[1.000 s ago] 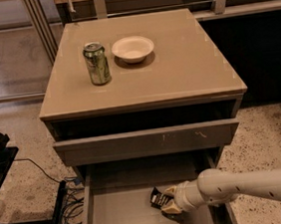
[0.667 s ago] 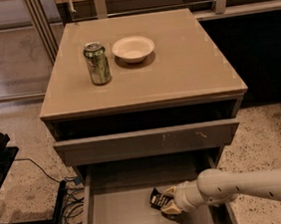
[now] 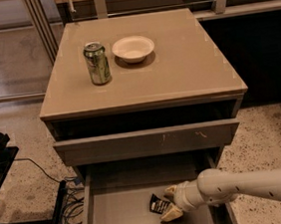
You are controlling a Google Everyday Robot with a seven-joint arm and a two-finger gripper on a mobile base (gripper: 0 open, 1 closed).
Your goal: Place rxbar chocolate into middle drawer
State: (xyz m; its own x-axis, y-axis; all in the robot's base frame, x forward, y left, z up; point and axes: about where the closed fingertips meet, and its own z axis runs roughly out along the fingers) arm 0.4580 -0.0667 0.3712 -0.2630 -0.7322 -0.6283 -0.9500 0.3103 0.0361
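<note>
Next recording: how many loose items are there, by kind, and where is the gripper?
green metal can: 1
white round bowl: 1
black-wrapped flat bar: 1
Total: 3
The can and bowl stand on the cabinet top. The gripper is low inside the open grey-brown drawer, right at the bar.

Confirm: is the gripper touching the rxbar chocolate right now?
Cannot tell. Camera view: the gripper sits low inside the middle drawer, and the rxbar chocolate overlaps its tip, so any contact or gap there is hidden.
</note>
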